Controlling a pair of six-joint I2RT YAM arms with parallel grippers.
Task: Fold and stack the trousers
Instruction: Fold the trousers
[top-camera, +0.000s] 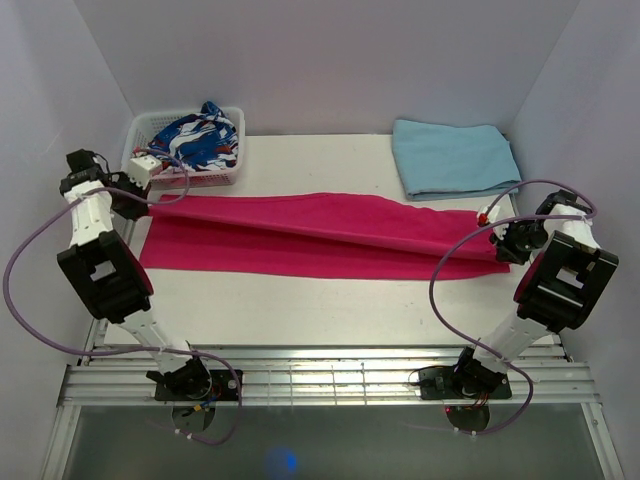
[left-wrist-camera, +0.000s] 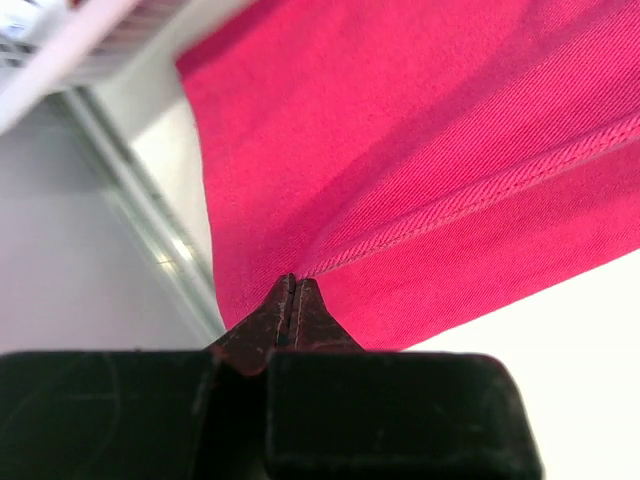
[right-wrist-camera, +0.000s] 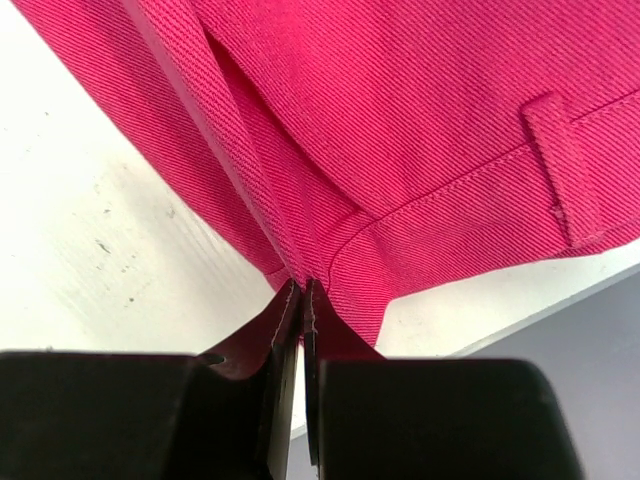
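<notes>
Room: white walls stand on three sides, and a white counter (top-camera: 300, 310) in the middle carries everything.
Left side: the left end effector (left-wrist-camera: 292, 285) sits at 9 o'clock. Its two fingers are pressed together on the edge of the trousers (top-camera: 320, 235), right by a stitched seam (left-wrist-camera: 470, 200).
Right side: the right end effector (right-wrist-camera: 303, 285) sits at 3 o'clock. It is pinching the other end of the cloth, close to a belt loop (right-wrist-camera: 560, 165), so this looks like the waist end.
Why both pinch: I think each one holds one end so the upper layer of the long pink cloth gets folded lengthwise over the lower one, toward the front.
Trousers: they lie long across the middle of the counter, from 9 o'clock to 3 o'clock. One layer lies over the other, with a tight ridge running from one end effector to the other.
Step, my guess: the legs are still being laid together. The short fold, end to end, is not done yet.
Basket: a white basket (top-camera: 236, 176) at 11 o'clock holds a patterned garment (top-camera: 200, 135). It is near the left end effector.
Blue cloth: a folded blue cloth (top-camera: 450, 155) rests at 1 o'clock, just beside the far edge of the trousers. It may be where the stack goes.
Watch out: if one end lets go first, the cloth could sag and wrinkle.
</notes>
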